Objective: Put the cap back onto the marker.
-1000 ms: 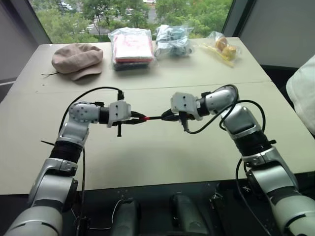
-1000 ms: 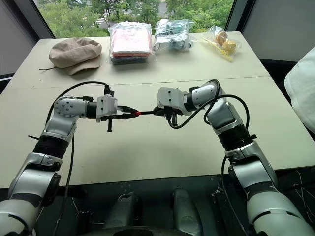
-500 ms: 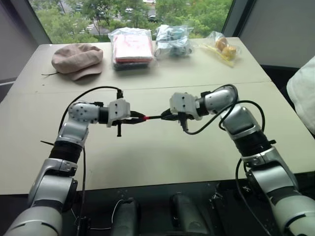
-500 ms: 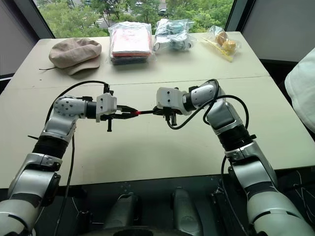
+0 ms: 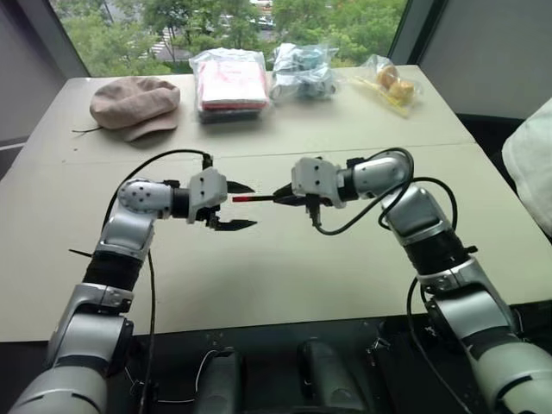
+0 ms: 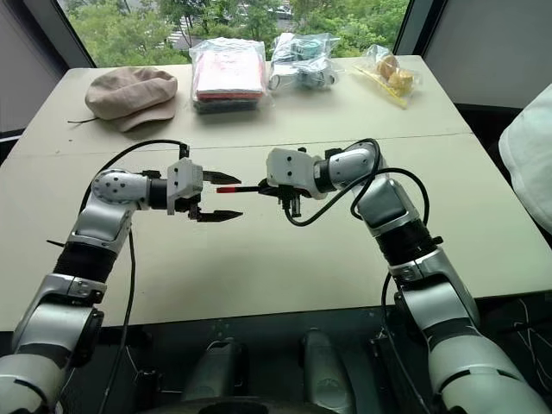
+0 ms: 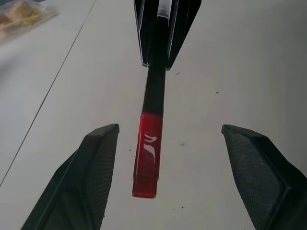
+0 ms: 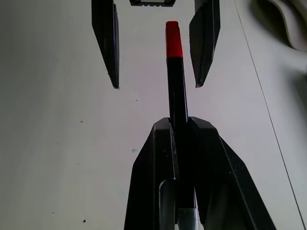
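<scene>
Hovering above a beige counter (image 5: 285,267), two robot arms meet tip to tip at its middle. The right tool (image 5: 280,194) is clamped on the black barrel of the marker (image 5: 263,197), holding it roughly level and pointing toward the left arm. The red cap (image 7: 146,155) sits on the marker's free end. The left tool (image 5: 238,205) has its fingers spread wide apart, one on either side of the cap and not touching it. Well beyond the marker, along the counter's far edge by the window, lie a beige cloth hat (image 5: 135,103) and several clear plastic bags (image 5: 297,73) of items.
</scene>
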